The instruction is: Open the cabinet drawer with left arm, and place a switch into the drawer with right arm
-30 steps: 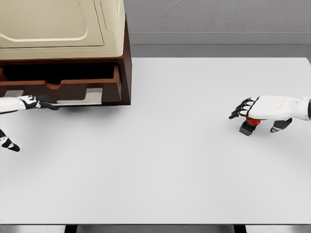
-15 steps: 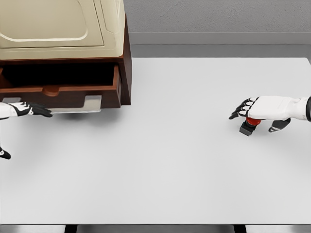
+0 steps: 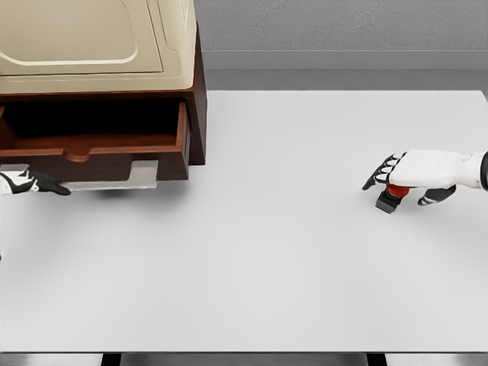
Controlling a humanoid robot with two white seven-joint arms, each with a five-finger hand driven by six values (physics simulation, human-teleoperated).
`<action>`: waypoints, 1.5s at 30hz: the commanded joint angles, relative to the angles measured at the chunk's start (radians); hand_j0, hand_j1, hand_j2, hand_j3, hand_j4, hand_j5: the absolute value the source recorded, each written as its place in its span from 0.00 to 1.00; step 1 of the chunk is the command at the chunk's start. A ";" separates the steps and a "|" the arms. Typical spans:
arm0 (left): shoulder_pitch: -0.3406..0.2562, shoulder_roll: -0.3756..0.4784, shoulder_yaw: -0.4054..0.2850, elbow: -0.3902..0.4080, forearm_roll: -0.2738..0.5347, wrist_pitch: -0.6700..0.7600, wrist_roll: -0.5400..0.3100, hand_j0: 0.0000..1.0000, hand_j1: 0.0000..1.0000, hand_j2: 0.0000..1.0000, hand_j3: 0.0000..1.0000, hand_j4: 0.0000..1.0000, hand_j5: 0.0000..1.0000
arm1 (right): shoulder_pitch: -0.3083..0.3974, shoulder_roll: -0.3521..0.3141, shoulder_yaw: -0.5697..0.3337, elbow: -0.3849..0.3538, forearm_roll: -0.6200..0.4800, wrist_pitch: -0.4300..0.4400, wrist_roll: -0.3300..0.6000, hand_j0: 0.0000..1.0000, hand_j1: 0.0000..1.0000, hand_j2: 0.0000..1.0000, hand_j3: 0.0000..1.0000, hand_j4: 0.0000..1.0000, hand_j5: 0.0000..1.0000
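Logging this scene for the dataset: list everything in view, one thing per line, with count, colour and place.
cabinet: one, dark reddish-brown wood, far left of the table, against the back.
cream top: one, cream, sitting on the cabinet.
drawer: one, brown with a pale plate at its lower front, pulled out from the cabinet, open.
switch: one, black base with a red part, on the table at the right, under the right hand.
table: one, white, fills most of the view.
left hand: one, white with black fingers, at the left edge just below the drawer front, holding nothing.
right hand: one, white with black fingers, over the switch, fingers open.
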State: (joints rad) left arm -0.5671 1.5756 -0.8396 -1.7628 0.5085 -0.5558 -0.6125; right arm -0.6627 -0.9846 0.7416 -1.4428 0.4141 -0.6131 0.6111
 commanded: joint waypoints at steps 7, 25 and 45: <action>-0.004 0.017 0.002 0.000 0.073 -0.010 0.002 1.00 1.00 1.00 1.00 1.00 1.00 | -0.002 -0.002 -0.004 -0.002 -0.003 0.002 0.000 0.88 0.88 0.88 0.88 0.88 0.88; -0.045 0.035 0.085 0.000 0.277 0.060 0.002 1.00 1.00 1.00 1.00 1.00 1.00 | 0.005 0.004 0.001 -0.018 -0.003 0.002 0.000 0.77 0.77 0.77 0.77 0.77 0.77; -0.051 -0.060 0.177 0.002 0.288 0.287 0.002 1.00 1.00 1.00 1.00 1.00 1.00 | 0.008 0.004 0.001 -0.018 -0.003 0.002 0.000 0.71 0.71 0.71 0.71 0.71 0.71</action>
State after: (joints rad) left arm -0.6183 1.5141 -0.6645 -1.7609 0.7898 -0.2709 -0.6111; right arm -0.6550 -0.9790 0.7434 -1.4613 0.4152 -0.6132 0.6111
